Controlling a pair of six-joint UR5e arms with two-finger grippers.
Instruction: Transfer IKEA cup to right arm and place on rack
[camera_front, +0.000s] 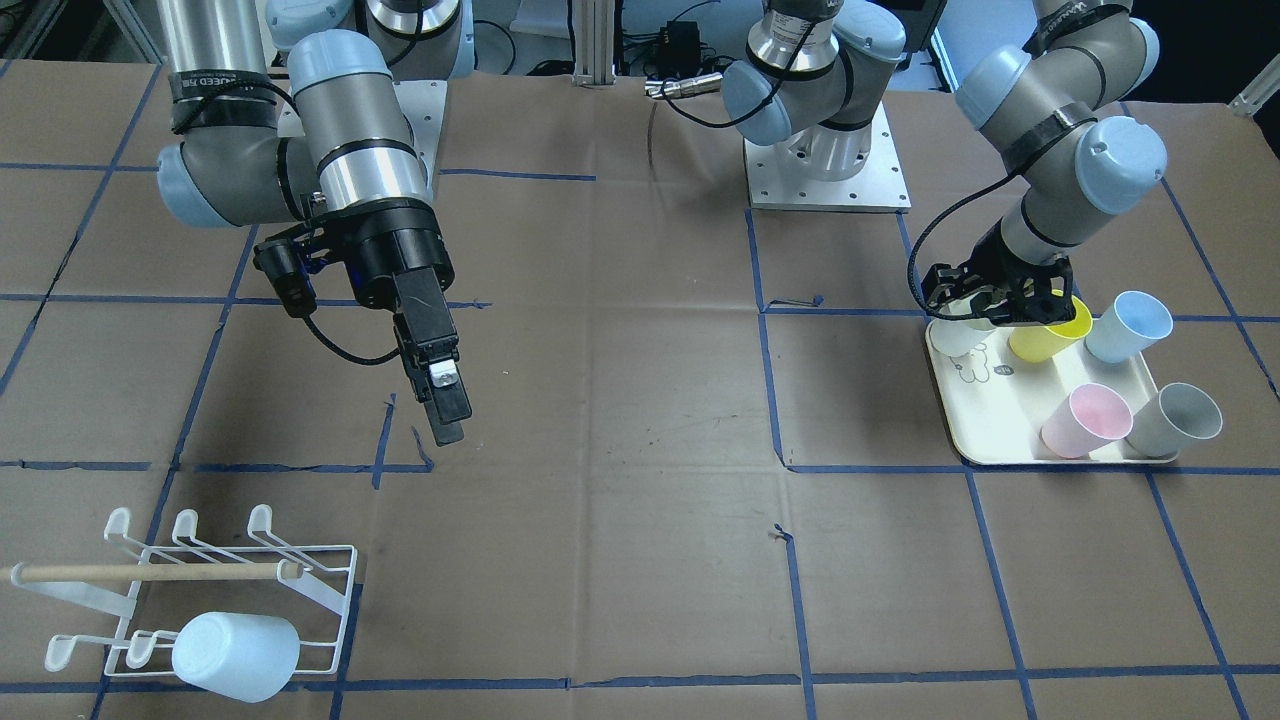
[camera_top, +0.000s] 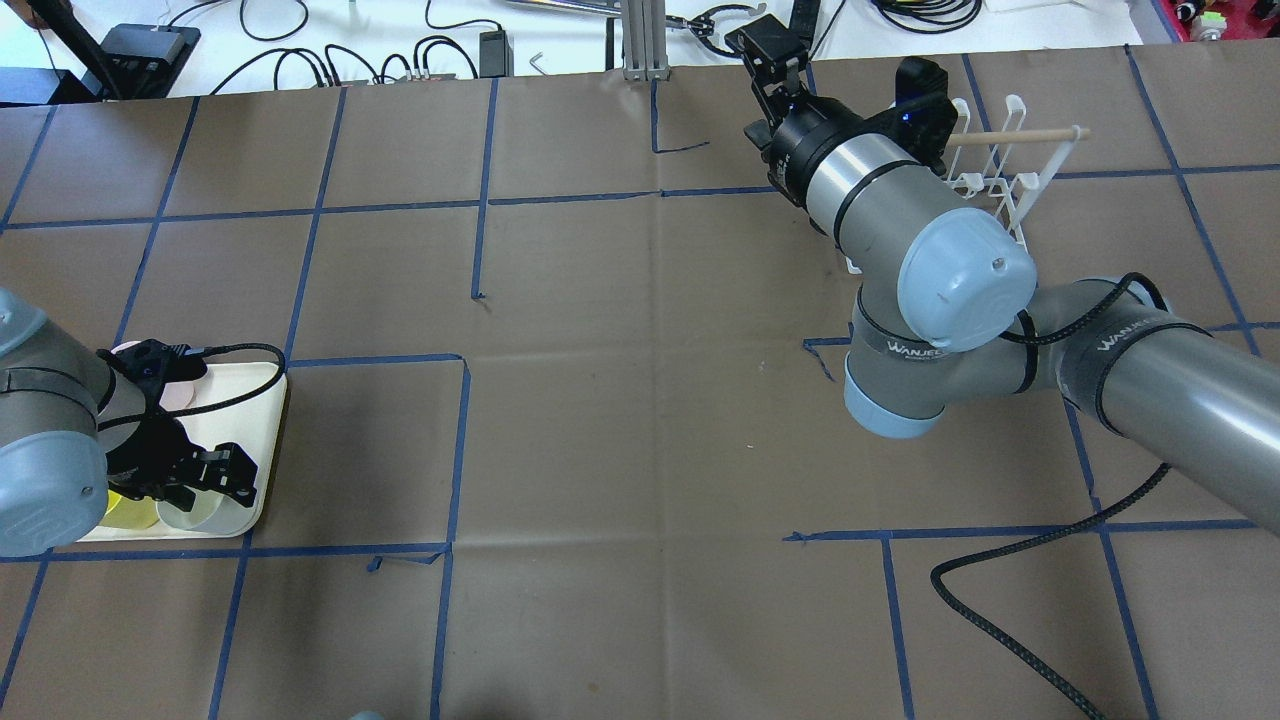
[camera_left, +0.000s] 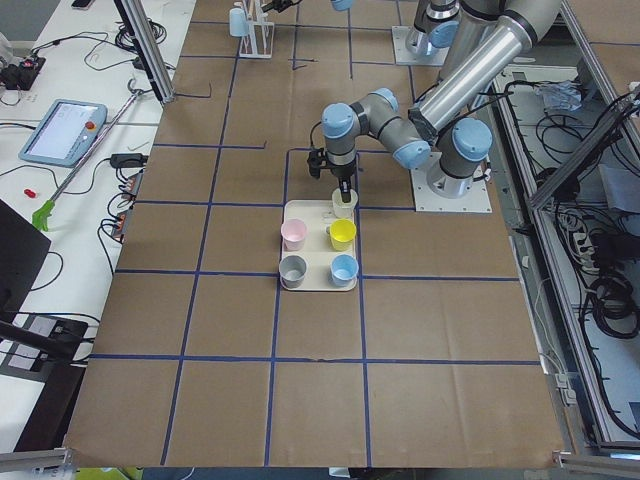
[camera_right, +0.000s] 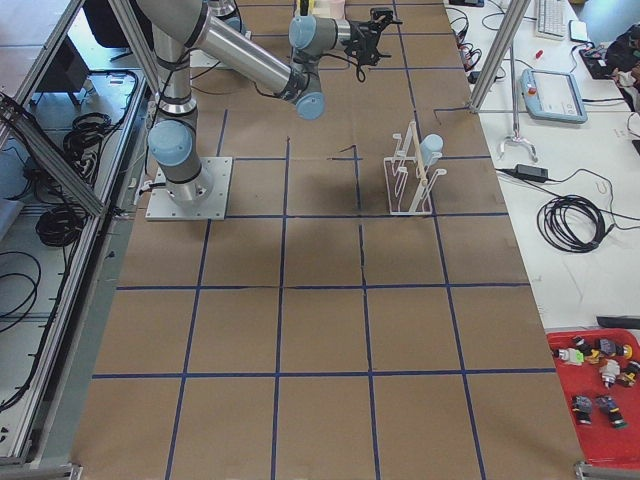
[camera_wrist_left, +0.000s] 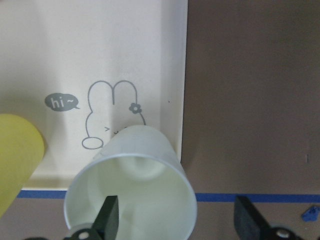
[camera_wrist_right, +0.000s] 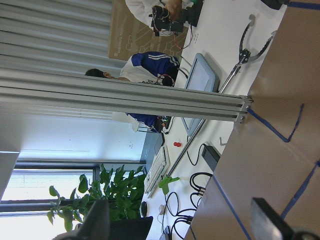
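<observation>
At the corner of the cream tray (camera_wrist_left: 75, 40), the white IKEA cup's wall is straddled by the open left gripper (camera_wrist_left: 177, 216), so pickup's likely in hand and a squeeze is needed next.

A grey speech bubble (camera_wrist_left: 62, 102) reading "hi~" is printed on the cream tray (camera_wrist_left: 170, 50), left of centre in the left wrist view, beside a line-drawn rabbit (camera_wrist_left: 111, 112). In the overhead view, right of centre, two black straps (camera_top: 915, 352) round the right arm (camera_top: 1190, 400) carry white lettering starting "WANJE". The rest of it cannot be read.
</observation>
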